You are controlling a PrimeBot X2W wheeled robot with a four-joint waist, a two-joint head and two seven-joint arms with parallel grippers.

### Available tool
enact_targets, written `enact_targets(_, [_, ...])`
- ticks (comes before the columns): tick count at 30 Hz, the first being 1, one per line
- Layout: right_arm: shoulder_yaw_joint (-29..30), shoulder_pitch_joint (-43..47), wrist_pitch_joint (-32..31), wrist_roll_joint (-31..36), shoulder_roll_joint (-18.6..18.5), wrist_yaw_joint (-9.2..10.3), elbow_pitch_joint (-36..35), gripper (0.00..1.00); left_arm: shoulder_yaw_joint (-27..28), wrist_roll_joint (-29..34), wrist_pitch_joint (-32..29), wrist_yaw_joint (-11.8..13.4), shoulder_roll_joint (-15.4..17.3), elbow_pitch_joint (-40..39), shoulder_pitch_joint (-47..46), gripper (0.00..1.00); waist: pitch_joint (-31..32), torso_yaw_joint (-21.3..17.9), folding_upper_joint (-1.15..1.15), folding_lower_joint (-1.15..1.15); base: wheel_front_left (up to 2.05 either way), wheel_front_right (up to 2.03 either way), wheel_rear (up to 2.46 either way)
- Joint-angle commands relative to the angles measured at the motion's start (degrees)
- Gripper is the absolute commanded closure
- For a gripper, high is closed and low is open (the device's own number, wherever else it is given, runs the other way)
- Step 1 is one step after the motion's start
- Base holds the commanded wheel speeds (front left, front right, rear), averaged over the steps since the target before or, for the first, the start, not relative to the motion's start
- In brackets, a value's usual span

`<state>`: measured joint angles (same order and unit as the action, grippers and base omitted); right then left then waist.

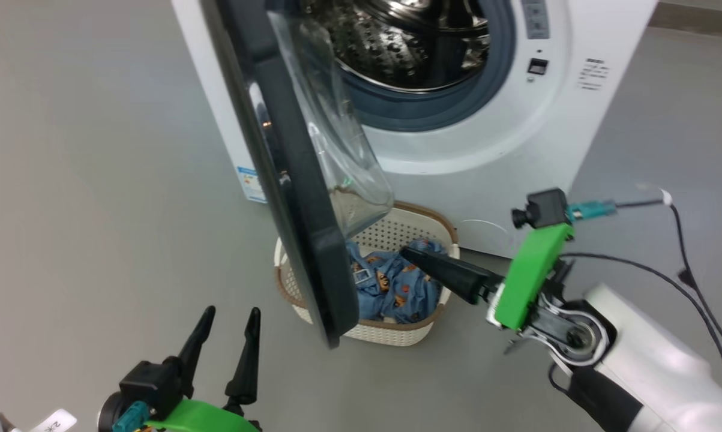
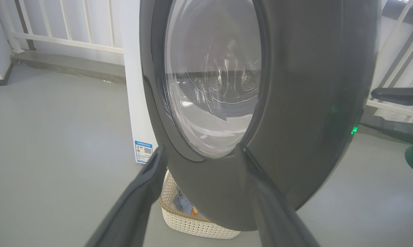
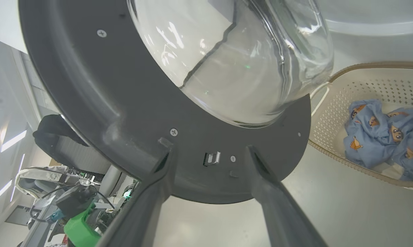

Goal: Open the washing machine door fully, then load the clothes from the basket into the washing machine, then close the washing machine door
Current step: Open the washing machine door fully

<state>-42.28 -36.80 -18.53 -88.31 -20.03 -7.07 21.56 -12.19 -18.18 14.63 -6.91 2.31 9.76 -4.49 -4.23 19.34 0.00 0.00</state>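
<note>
Door [image 1: 300, 210] is seen partly open; basket [image 1: 397, 336] with clothes [image 1: 391, 288] is set under its lower edge. Right gripper [image 3: 209, 152] is spread wide at door's inner face, left gripper [image 1: 231, 312] spread wide before its outer face

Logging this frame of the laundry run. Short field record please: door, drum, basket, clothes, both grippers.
door: washing machine door open, swung out edge-on to the head camera, hiding the basket's left side
drum: drum exposed, no clothes seen in it
basket: basket on the floor before the washing machine
clothes: clothes crumpled in the basket
left gripper: left gripper open, low, clear of the door
right gripper: right gripper open, fingers either side of the latch; contact unclear
</note>
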Motion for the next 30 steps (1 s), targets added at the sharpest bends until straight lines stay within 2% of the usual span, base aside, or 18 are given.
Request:
enact_targets(1, [-0.52,1.16,1.00,0.79,-0.33,-0.42,-1.43,0.00,2.25,0.78,0.37,-0.31,0.56,-0.86,-0.30,0.00,0.95,-1.49,0.00,0.00,0.00,0.00,0.00])
enact_targets(9, [-1.81,6.68,7.34,2.04,-6.13,-0.42,-1.77,0.00,3.92,2.84,0.37,-0.56,0.56,-0.88,1.01,0.00,1.85,-5.41,0.00,0.00,0.00,0.00,0.00])
enact_targets(19, [-2.89,12.90,13.97,2.45,-12.41,-0.42,-2.35,0.00,4.80,3.18,0.37,-0.57,0.78,-1.16,2.69,0.00,3.18,-7.84,0.00,0.00,0.00,0.00,0.00])
enact_targets(30, [-6.10,22.07,28.00,6.42,-18.06,-0.42,-1.81,0.00,6.97,3.17,0.37,-0.58,1.65,-1.94,5.09,0.00,4.19,-11.16,0.00,0.00,0.00,0.00,0.00])
